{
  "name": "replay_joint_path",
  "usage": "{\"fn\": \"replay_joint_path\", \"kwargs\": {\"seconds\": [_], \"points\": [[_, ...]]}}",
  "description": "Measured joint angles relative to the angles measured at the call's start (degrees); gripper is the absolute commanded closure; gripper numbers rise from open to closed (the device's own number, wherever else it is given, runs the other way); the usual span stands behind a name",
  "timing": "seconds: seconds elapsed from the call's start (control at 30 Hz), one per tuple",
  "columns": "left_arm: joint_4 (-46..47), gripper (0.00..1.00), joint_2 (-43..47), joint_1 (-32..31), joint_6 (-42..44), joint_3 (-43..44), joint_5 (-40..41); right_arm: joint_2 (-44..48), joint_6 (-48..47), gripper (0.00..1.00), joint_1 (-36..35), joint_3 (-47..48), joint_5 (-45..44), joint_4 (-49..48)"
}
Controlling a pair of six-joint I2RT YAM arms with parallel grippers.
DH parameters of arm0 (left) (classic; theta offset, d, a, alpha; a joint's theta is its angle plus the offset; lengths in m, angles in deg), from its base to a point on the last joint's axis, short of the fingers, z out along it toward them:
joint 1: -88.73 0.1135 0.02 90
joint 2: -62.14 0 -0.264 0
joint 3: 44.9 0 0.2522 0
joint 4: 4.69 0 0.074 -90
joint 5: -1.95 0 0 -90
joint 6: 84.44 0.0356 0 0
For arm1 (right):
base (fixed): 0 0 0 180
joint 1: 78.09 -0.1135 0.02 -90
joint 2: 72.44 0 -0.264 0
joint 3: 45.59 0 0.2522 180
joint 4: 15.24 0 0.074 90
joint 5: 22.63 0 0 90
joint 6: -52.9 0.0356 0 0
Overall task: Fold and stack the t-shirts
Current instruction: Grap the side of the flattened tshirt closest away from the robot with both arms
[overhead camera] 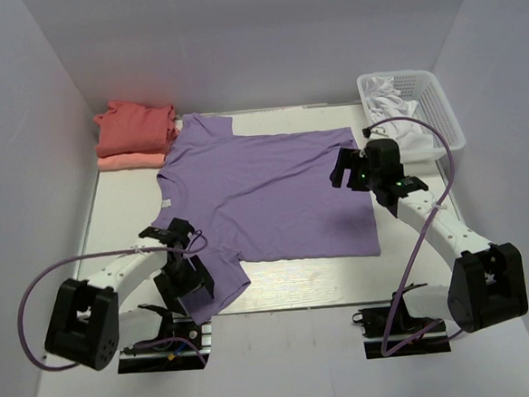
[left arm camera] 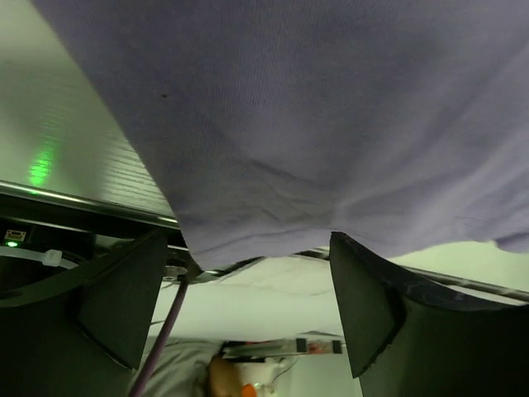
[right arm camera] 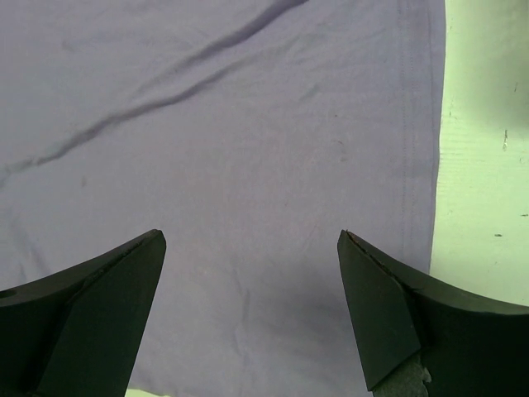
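Note:
A large lavender t-shirt [overhead camera: 273, 193] lies spread flat in the middle of the table, neck to the left. A folded coral-red shirt [overhead camera: 134, 124] sits on a folded salmon-pink shirt [overhead camera: 131, 160] at the back left. My left gripper [overhead camera: 194, 283] is open at the shirt's near-left sleeve. In the left wrist view the open gripper [left arm camera: 248, 241] is at the sleeve hem [left arm camera: 264, 223], with nothing between the jaws. My right gripper [overhead camera: 348, 169] is open above the shirt's right part. In the right wrist view the gripper [right arm camera: 250, 241] hovers over flat lavender cloth [right arm camera: 231, 124].
A white plastic basket [overhead camera: 440, 104] holding white cloth stands at the back right. White walls close in the table on the left, back and right. The table's near metal edge [left arm camera: 74, 198] and a purple cable [left arm camera: 165, 331] show under the left gripper. Bare table [right arm camera: 488, 165] lies right of the shirt's hem.

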Motion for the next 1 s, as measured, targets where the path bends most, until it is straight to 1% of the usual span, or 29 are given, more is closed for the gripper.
{"fn": "replay_joint_path", "kwargs": {"seconds": [0.03, 0.07, 0.13, 0.17, 0.23, 0.27, 0.37, 0.4, 0.47, 0.5, 0.53, 0.57, 0.6, 0.83, 1.0], "points": [[0.0, 0.12, -1.5, -0.7, -0.7, -0.2, 0.2, 0.0, 0.0, 0.1, 0.0, 0.0, 0.0, -0.2], [0.1, 0.14, -2.4, -1.3, -1.1, -0.2, 0.4, 0.0, 0.0, 0.1, 0.0, 0.0, 0.0, -0.4], [0.5, 0.16, -3.1, -2.7, -2.4, -0.1, 1.2, 0.0, -0.1, 0.1, 0.0, -0.2, 0.0, -1.0], [0.8, 0.23, -3.2, -3.4, -3.3, -0.1, 1.5, 0.0, -0.2, 0.1, 0.0, -0.4, 0.0, -1.3], [1.4, 0.28, -3.7, -4.6, -4.6, -0.1, 2.0, 0.0, -0.2, 0.1, 0.0, -1.0, -0.2, -1.6], [1.8, 0.32, -3.9, -5.2, -5.2, -0.2, 2.0, 0.0, -0.3, 0.1, 0.0, -1.2, -0.3, -1.6], [3.2, 0.4, -4.3, -6.8, -6.8, -0.4, 2.4, 0.0, -0.3, 0.1, 0.1, -1.9, -0.9, -1.6], [3.5, 0.51, -4.3, -7.2, -7.2, -0.4, 2.6, 0.0, -0.2, 0.1, 0.1, -1.9, -1.0, -1.6], [3.8, 0.62, -4.4, -7.8, -8.0, -0.3, 2.8, 0.0, -0.2, 0.1, 0.1, -1.9, -1.6, -1.6], [3.9, 0.77, -4.5, -8.0, -8.2, -0.3, 2.8, 0.0, -0.1, 0.1, 0.1, -2.0, -1.7, -1.6], [4.0, 0.87, -4.7, -8.3, -8.5, -0.2, 2.8, 0.0, 0.0, 0.1, 0.1, -2.1, -2.0, -1.7], [3.9, 0.95, -4.8, -8.5, -8.8, -0.1, 3.0, 0.1, 0.2, 0.1, 0.1, -2.4, -2.3, -1.6], [3.9, 1.0, -4.9, -8.7, -8.6, -0.1, 2.9, 0.4, 0.5, 0.1, 0.1, -2.8, -2.6, -1.6], [3.1, 1.0, -4.8, -9.6, -9.3, 0.7, 4.1, 4.4, 3.8, 0.1, 0.2, -4.7, -6.0, 2.4], [2.1, 1.0, -2.5, -9.9, -8.9, 3.9, 6.0, 9.1, 6.2, 0.1, 0.2, -8.2, -7.2, 7.1]]}}
